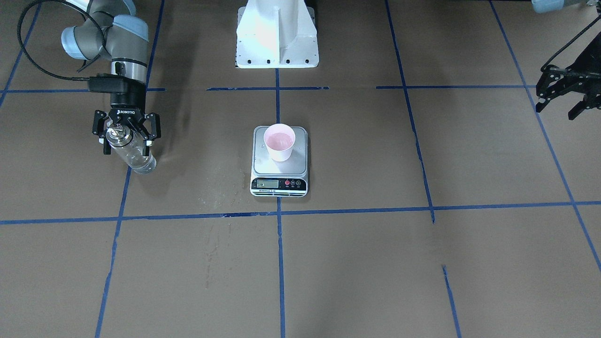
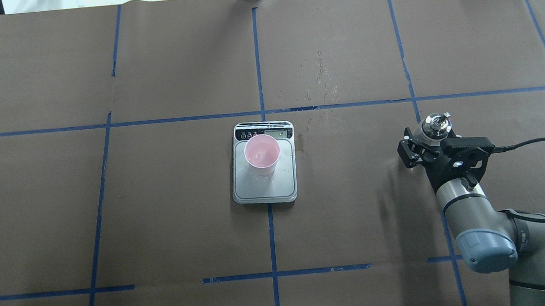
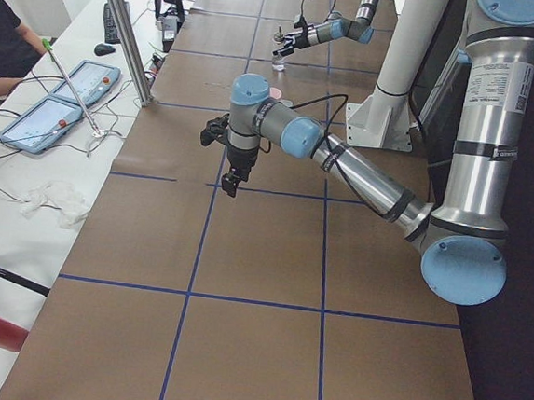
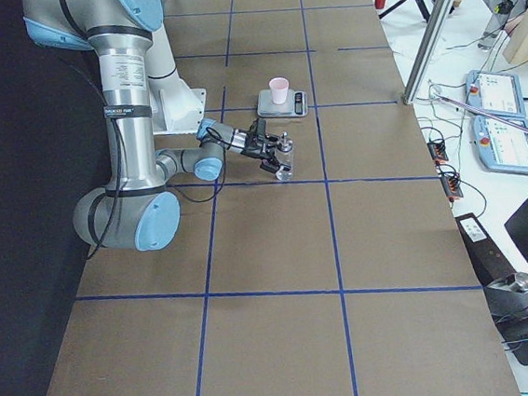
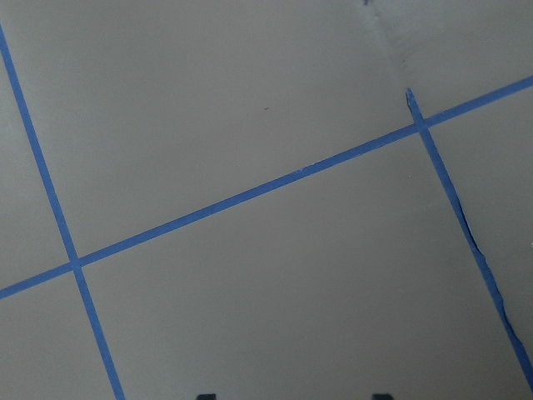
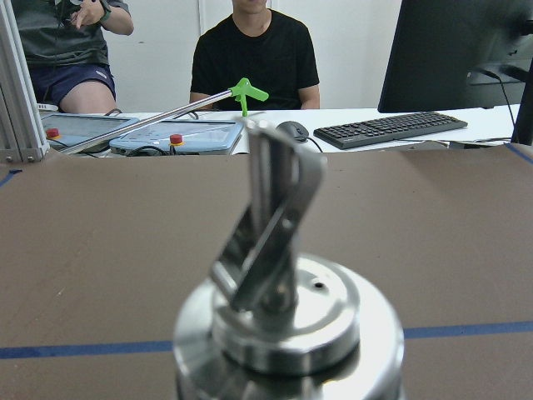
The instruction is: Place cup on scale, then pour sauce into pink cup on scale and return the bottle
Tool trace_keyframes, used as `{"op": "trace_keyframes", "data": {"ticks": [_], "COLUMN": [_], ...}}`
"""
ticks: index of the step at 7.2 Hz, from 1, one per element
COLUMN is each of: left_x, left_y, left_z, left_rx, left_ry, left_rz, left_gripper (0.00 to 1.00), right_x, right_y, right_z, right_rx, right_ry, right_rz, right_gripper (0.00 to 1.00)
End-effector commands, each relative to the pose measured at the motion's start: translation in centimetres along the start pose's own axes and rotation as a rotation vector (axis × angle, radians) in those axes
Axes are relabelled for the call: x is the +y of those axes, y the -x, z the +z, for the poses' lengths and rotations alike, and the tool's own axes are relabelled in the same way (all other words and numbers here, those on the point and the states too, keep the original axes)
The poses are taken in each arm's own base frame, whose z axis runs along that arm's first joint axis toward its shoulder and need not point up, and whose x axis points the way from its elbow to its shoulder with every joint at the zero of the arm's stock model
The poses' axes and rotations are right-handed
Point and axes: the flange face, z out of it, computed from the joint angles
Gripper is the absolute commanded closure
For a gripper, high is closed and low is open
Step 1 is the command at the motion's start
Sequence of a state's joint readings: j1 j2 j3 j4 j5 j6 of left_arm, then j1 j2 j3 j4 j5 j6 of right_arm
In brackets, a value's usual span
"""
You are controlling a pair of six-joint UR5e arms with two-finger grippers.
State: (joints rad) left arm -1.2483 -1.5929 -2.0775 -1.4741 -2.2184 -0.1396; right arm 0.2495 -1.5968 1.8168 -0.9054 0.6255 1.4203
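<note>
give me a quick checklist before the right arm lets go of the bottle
1. Cup sitting on the scale platform: ok
2. Right claw shut on the bottle: ok, pads look pressed to the glass
3. Bottle upright: ok
4. Bottle base resting on the table: cannot tell
5. Left claw open and far from the scale: ok

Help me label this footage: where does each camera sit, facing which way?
Front-facing: across the table, facing robot's base; right gripper around bottle, left gripper at right edge.
Overhead: behind robot, facing forward; shares cup on scale with front-facing.
Exterior left: robot's left end; left arm near.
Exterior right: table's right end; right arm near.
Left wrist: down at table; fingertips barely show.
Right wrist: over bottle cap toward operators.
</note>
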Motion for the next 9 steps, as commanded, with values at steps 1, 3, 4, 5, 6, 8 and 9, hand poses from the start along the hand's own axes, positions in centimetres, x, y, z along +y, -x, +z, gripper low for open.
{"op": "trace_keyframes", "data": {"ticks": [1, 3, 4, 5, 6, 8, 9], "left_x": [0.0, 0.1, 0.1, 0.2, 0.1, 0.3, 0.5], "left_y": [-0.2, -0.2, -0.1, -0.1, -0.1, -0.1, 0.0], "left_z": [-0.2, -0.2, -0.4, -0.6, -0.6, -0.5, -0.4], "left_rx": [0.000, 0.000, -0.001, -0.002, -0.002, 0.000, -0.001], "left_ry": [-0.003, -0.002, -0.005, -0.007, -0.006, -0.003, 0.000], "left_rz": [0.002, 0.001, 0.000, -0.002, -0.001, -0.003, -0.006], "left_gripper": [0.30, 0.30, 0.30, 0.30, 0.30, 0.30, 0.30], "right_x": [0.1, 0.8, 0.8, 1.0, 1.5, 2.1, 2.7], "right_y": [0.2, 0.4, 0.3, 0.1, 0.5, -1.2, -2.2], "right_z": [-0.4, -1.3, -1.5, -2.1, -2.9, -5.4, -7.2], "right_rx": [-0.006, -0.019, -0.022, -0.028, -0.041, -0.067, -0.114], "right_ry": [-0.003, -0.013, -0.021, -0.023, -0.030, -0.013, 0.007], "right_rz": [0.000, -0.009, -0.009, -0.016, -0.021, -0.053, -0.034], "right_gripper": [0.00, 0.00, 0.00, 0.00, 0.00, 0.00, 0.00]}}
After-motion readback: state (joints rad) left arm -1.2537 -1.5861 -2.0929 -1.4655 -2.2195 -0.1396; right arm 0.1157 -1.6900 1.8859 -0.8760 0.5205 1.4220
